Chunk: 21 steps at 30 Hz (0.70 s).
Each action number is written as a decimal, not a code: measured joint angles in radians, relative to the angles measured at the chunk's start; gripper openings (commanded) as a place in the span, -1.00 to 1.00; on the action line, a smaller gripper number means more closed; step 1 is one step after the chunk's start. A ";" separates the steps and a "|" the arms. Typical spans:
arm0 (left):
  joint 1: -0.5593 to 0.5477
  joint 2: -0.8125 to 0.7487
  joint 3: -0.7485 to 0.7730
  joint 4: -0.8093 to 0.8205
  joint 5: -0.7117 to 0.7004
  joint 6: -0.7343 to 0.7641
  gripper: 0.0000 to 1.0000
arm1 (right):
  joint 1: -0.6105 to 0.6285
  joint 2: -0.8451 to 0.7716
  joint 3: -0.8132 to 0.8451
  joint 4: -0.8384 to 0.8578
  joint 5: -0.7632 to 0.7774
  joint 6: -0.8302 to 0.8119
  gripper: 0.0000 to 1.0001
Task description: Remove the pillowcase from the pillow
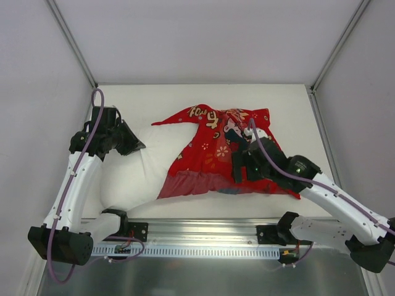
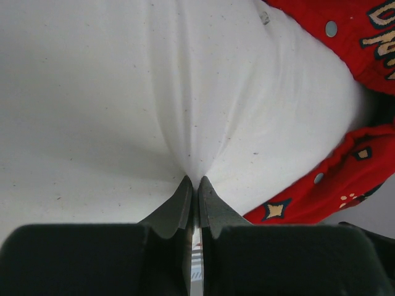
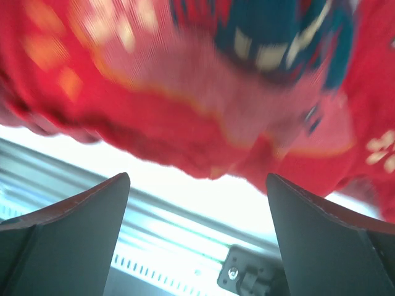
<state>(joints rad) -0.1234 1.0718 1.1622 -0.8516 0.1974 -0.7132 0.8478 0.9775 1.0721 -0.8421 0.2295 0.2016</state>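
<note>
The white pillow (image 1: pixel 139 169) lies across the left middle of the table, its right part still inside the red printed pillowcase (image 1: pixel 210 151). At the pillow's bare left end, my left gripper (image 1: pixel 139 147) is shut on a pinch of the white pillow (image 2: pixel 123 92); the cloth puckers at the closed tips of the gripper (image 2: pixel 192 180). Red pillowcase (image 2: pixel 349 163) shows to the right in that view. My right gripper (image 1: pixel 238 171) hangs over the pillowcase's lower right part. It (image 3: pixel 197 182) is open and holds nothing, with blurred red pillowcase (image 3: pixel 185 92) just beyond its fingertips.
An aluminium rail (image 1: pixel 203 237) with the arm bases runs along the near edge and shows under the right gripper as rail (image 3: pixel 185 240). Grey enclosure walls stand left, right and behind. Purple cables run along both arms. White tabletop (image 1: pixel 185 98) lies behind the pillow.
</note>
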 measured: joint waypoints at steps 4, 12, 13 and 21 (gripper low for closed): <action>0.000 0.000 0.000 0.000 0.001 0.000 -1.00 | 0.054 -0.010 -0.113 0.008 0.008 0.068 0.93; 0.000 0.000 0.000 0.000 0.002 0.000 -1.00 | 0.067 0.134 -0.111 0.076 0.030 0.096 0.20; 0.000 0.000 0.000 0.000 0.002 0.000 -1.00 | 0.066 0.145 -0.111 0.083 0.034 0.090 -0.17; 0.000 0.016 0.018 0.000 0.002 0.000 -1.00 | -0.127 0.046 -0.176 0.081 0.056 0.081 -0.99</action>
<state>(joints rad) -0.1234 1.0878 1.1797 -0.8520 0.1997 -0.7132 0.7212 1.0233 0.8959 -0.7609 0.2855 0.2825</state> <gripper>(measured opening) 0.019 0.025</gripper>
